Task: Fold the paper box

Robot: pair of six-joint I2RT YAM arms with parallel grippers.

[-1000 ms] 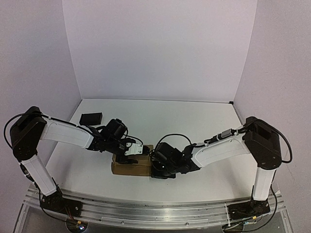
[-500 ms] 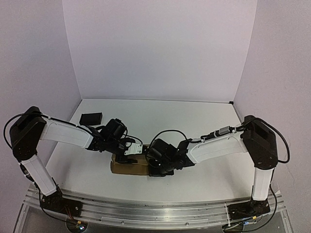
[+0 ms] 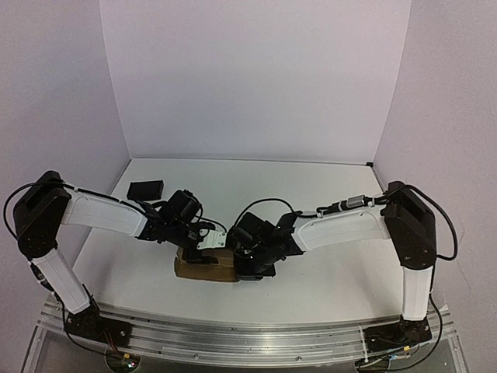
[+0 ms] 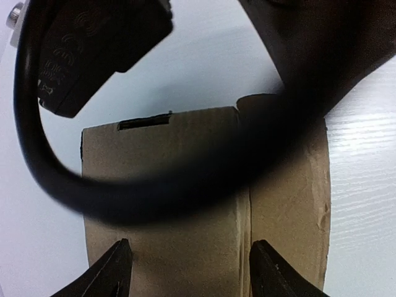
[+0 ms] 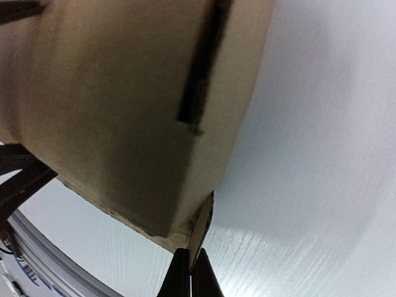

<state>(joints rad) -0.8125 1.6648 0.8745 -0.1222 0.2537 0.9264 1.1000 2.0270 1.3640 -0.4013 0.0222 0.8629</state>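
The paper box [image 3: 203, 266] is a small brown cardboard box near the table's front, between my two arms. In the left wrist view its top [image 4: 185, 235] fills the lower middle of the frame, with a slot near its far edge and a seam down the middle. My left gripper [image 4: 189, 272] is open, its fingertips [image 4: 114, 272] spread just above the box top. My right gripper [image 5: 190, 272] is shut on a thin flap [image 5: 201, 232] at the box's lower corner; the box body [image 5: 124, 93] looms above it. In the top view the right gripper [image 3: 247, 263] sits at the box's right end.
A small black rectangular block [image 3: 145, 189] lies at the back left of the white table [image 3: 311, 194]. White walls enclose the back and sides. A black cable [image 4: 124, 198] crosses the left wrist view.
My right arm has moved slightly left, its gripper still at the box's right end. The box has shifted slightly left. The left arm has barely moved.
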